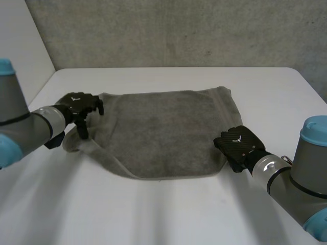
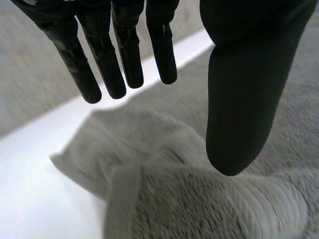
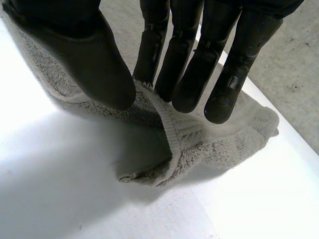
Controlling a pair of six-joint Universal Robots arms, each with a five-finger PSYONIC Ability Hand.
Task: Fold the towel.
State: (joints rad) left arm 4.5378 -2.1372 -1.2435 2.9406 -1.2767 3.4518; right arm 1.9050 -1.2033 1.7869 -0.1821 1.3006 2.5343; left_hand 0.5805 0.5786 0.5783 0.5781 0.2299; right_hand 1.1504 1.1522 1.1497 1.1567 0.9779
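Observation:
A grey towel (image 1: pixel 163 132) lies spread on the white table (image 1: pixel 168 214), with its left side rumpled into a raised fold. My left hand (image 1: pixel 79 108) hovers over that left edge. In the left wrist view its fingers (image 2: pixel 104 55) are straight and apart from the thumb, above the bunched towel (image 2: pixel 199 204), holding nothing. My right hand (image 1: pixel 237 145) is at the towel's near right corner. In the right wrist view the right hand (image 3: pixel 94 55) has its thumb and fingers (image 3: pixel 189 74) pinching the towel's hem (image 3: pixel 169 134), and the corner is lifted slightly off the table.
A grey wall (image 1: pixel 179 30) stands behind the table's far edge. Bare white tabletop lies in front of the towel and on both sides of it.

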